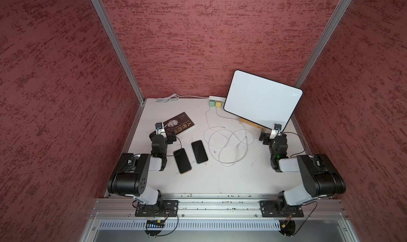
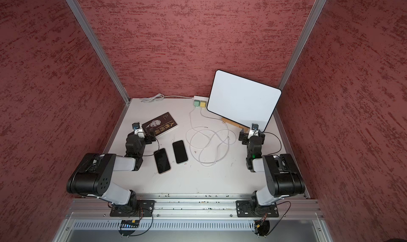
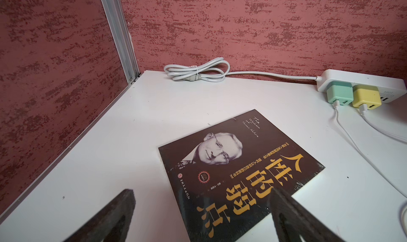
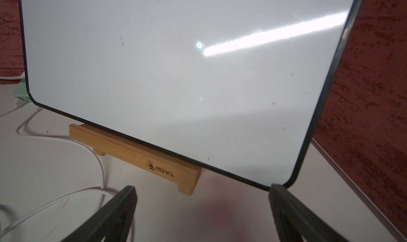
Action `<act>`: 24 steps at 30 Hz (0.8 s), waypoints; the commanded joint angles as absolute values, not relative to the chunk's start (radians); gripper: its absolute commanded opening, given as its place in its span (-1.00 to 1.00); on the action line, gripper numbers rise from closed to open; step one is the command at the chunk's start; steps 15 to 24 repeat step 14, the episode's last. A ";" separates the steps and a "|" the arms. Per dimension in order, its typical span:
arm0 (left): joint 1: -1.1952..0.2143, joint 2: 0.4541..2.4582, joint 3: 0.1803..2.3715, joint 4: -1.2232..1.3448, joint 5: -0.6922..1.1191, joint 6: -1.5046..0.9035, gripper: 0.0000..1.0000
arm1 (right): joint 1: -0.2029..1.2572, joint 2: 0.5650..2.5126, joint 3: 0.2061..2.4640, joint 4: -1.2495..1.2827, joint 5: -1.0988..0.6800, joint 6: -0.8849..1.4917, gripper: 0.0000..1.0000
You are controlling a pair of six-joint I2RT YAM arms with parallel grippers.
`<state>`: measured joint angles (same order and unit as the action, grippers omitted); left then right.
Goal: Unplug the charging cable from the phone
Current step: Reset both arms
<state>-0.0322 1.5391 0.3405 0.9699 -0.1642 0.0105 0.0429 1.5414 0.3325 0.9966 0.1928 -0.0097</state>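
Observation:
Two dark-screened phones lie side by side at mid-table, one point(image 1: 182, 161) nearer the left arm and one point(image 1: 199, 151) to its right; both top views show them. White charging cables point(image 1: 207, 120) run from a green charger point(image 1: 211, 103) and a yellow charger point(image 1: 218, 103) into loose loops right of the phones. One plug end point(image 1: 224, 127) lies free. The loops look apart from both phones. My left gripper point(image 1: 170, 139) point(image 3: 201, 191) is open over a book's near corner. My right gripper point(image 1: 264, 137) point(image 4: 202, 188) is open before the whiteboard, holding nothing.
A dark book point(image 3: 231, 175) lies at the left back. A white power strip point(image 3: 363, 80) with a bundled cord point(image 3: 196, 72) sits along the back wall. A whiteboard point(image 4: 176, 76) leans in a wooden stand point(image 4: 132, 153) at the right back. Red walls close three sides.

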 commanded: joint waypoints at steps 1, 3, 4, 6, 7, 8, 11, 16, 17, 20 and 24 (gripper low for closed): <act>-0.039 1.539 0.334 1.012 -0.182 0.026 1.00 | 0.041 1.548 0.368 0.960 0.103 -0.019 0.98; -0.038 1.540 0.334 1.010 -0.183 0.027 1.00 | 0.040 1.545 0.377 0.930 0.065 -0.029 0.98; -0.038 1.538 0.333 1.011 -0.183 0.026 1.00 | 0.041 1.548 0.369 0.949 0.060 -0.032 0.98; -0.040 1.538 0.334 1.011 -0.183 0.026 1.00 | 0.041 1.547 0.372 0.944 0.036 -0.041 0.98; -0.038 1.539 0.333 1.011 -0.183 0.025 1.00 | 0.041 1.547 0.377 0.932 0.029 -0.042 0.98; -0.039 1.537 0.333 1.011 -0.183 0.027 1.00 | 0.041 1.546 0.379 0.929 0.027 -0.043 0.98; -0.039 1.539 0.333 1.011 -0.183 0.025 1.00 | 0.040 1.548 0.383 0.922 0.027 -0.038 0.98; -0.038 1.538 0.334 1.011 -0.183 0.025 1.00 | 0.040 1.546 0.382 0.922 0.028 -0.038 0.98; -0.038 1.538 0.334 1.011 -0.183 0.025 1.00 | 0.040 1.546 0.382 0.922 0.028 -0.038 0.98; -0.038 1.538 0.334 1.011 -0.183 0.025 1.00 | 0.040 1.546 0.382 0.922 0.028 -0.038 0.98; -0.038 1.538 0.334 1.011 -0.183 0.025 1.00 | 0.040 1.546 0.382 0.922 0.028 -0.038 0.98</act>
